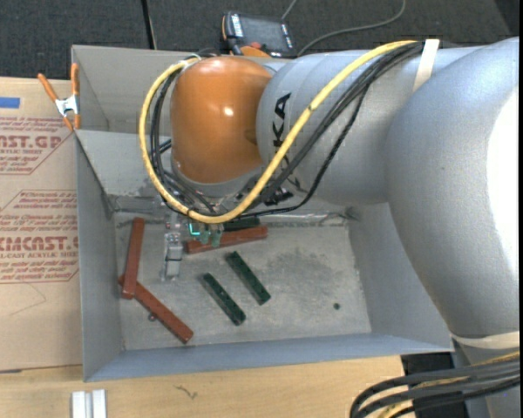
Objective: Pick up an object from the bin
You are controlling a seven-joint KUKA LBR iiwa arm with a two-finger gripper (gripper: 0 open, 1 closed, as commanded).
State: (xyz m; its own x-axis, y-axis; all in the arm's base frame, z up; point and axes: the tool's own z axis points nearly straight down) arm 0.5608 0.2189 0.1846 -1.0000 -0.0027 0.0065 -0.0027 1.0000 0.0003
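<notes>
Grey bin point(98, 251) holds brown sticks point(161, 310), green strips point(247, 278); arm point(436, 146) reads "KA".

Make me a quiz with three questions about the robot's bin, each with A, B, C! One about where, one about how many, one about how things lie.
1. Where is the end effector?
A. Over the view's left part of the bin, by the brown sticks
B. Outside the bin
C. In the far right corner

2. How many dark green sticks are in the bin?
A. One
B. Two
C. Five

3. How do the green sticks lie?
A. Stacked crosswise
B. Standing on end
C. Flat, side by side, apart

Answers: 1 A, it hangs just beside a slanting brown stick. 2 B, a second one lies next to the first. 3 C, bare floor shows between them.
</notes>
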